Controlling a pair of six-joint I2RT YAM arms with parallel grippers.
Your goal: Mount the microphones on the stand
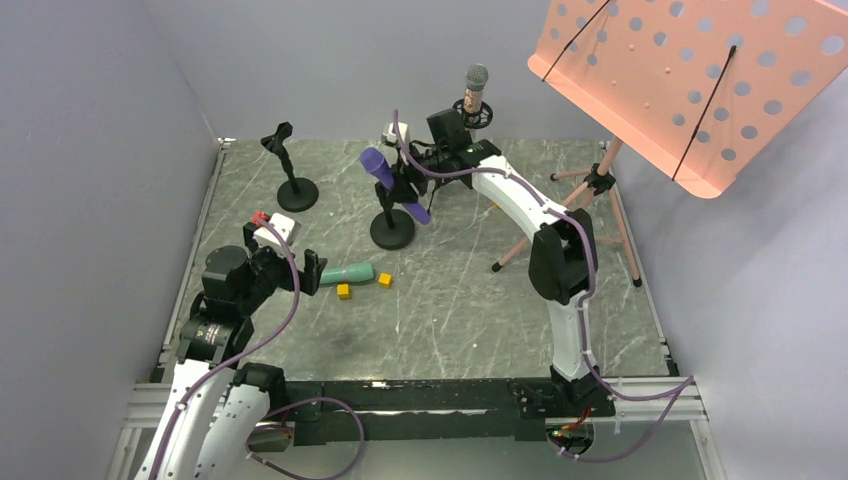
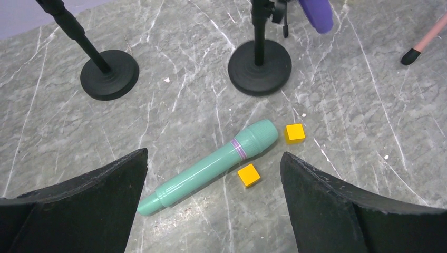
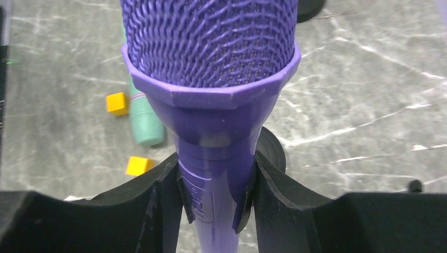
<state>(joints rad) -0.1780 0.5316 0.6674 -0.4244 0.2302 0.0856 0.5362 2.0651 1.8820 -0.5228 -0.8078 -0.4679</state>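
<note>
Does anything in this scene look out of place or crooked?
Yes. The teal microphone lies flat on the table beside two yellow cubes, not on a stand, while the left stand is empty. The purple microphone slants steeply at the middle stand, with the right gripper closed on its body.

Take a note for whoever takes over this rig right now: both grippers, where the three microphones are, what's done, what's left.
Left gripper: open, above the teal microphone, which lies on the table beside two yellow cubes.
Right gripper: shut on the purple microphone, holding it tilted at the middle stand. Whether it is seated in the clip cannot be told.
Done: copper microphone upright in the back stand.
Left: seat and release purple, then pick up teal and fit it to the empty left stand.
</note>
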